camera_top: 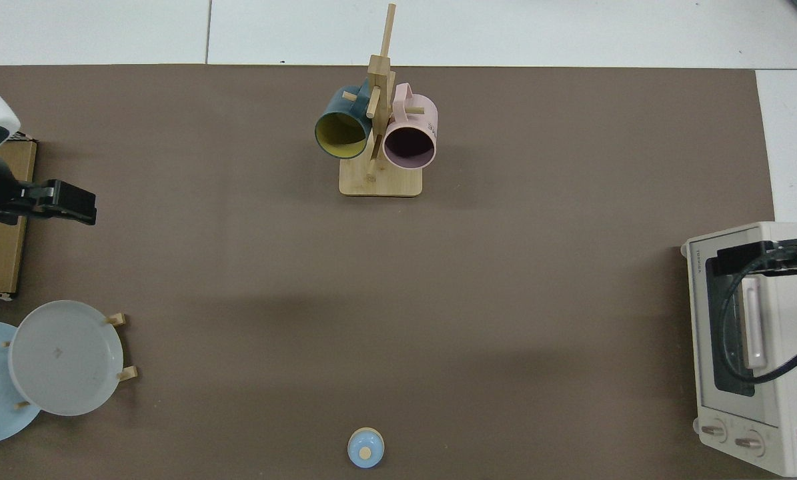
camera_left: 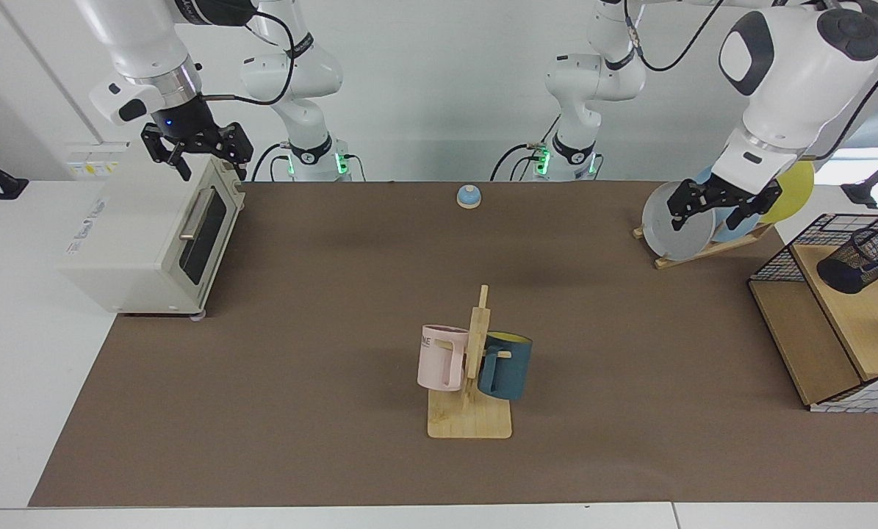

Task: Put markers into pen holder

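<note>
Left gripper (camera_left: 725, 208) before plates (camera_left: 677, 220), beside pen holder (camera_left: 857, 261).

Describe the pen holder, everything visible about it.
The pen holder is a small black wire-mesh cup with a round rim, seen only in the facing view at its right edge. It looks tilted, its open mouth turned up and toward that edge. It rests on the upper wooden shelf, in front of a black wire grid. A pale slim thing shows at its rim; whether that is a marker cannot be told. No gripper touches it.
</note>
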